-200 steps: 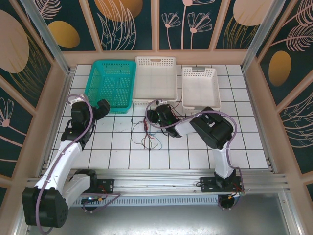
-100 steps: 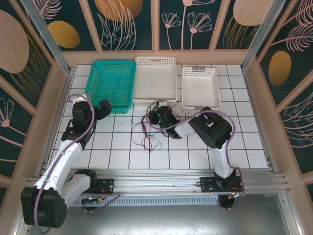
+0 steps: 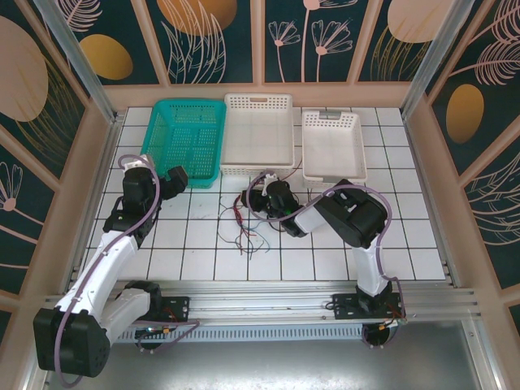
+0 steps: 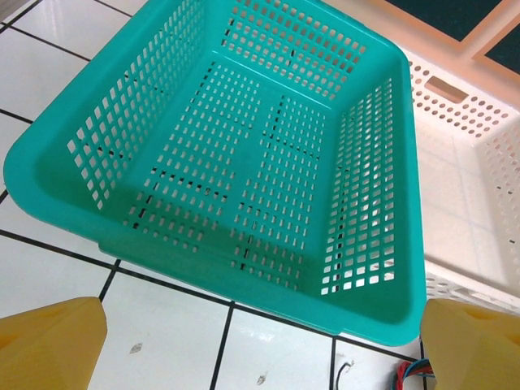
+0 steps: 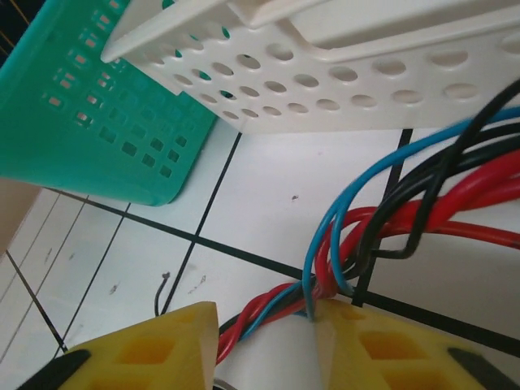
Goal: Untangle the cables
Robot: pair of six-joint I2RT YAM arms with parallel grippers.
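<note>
While our right claw (image 5: 266, 341) seems nipped onto the cables (image 5: 422, 203), we should lift slowly.
Our left claw (image 4: 260, 349) gapes wide and empty; it could pin the loose ends.

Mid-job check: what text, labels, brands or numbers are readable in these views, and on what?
None readable. The teal basket, the middle white basket, the right white basket, the cables and the yellow fingers carry no print; the wall panels bear leaf and flower drawings, no words.
</note>
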